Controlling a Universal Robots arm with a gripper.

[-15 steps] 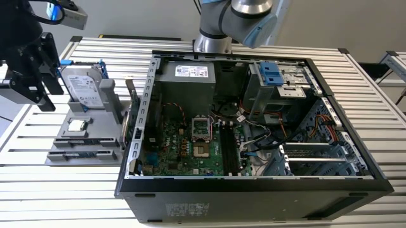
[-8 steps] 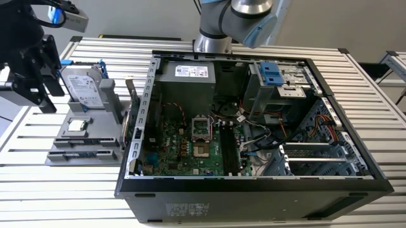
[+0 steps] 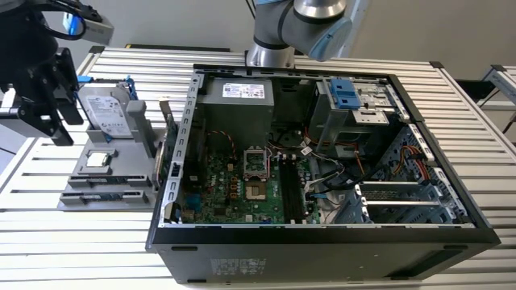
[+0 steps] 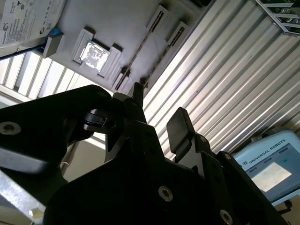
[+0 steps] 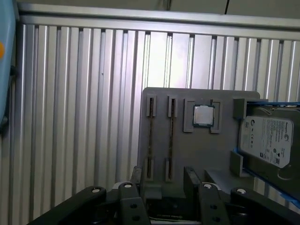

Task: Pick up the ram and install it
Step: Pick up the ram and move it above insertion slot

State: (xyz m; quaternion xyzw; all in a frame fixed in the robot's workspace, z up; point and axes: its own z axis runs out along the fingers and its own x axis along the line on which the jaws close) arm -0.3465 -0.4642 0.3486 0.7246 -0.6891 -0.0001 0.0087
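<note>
Gripper [image 5: 163, 174] is open and empty, upper left of the exterior view. We see the open PC case [image 3: 322, 238] mid-frame, gray tray [image 5: 206, 154] at the exterior view's left carrying the hard drive [image 5: 267, 140], the ram [image 5: 151, 136] slotted edge-up, and a CPU [image 5: 203, 115] between them.

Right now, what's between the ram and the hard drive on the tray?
The processor chip, seated in its pocket, lies between the ram and the hard drive, in the first wrist view.
</note>
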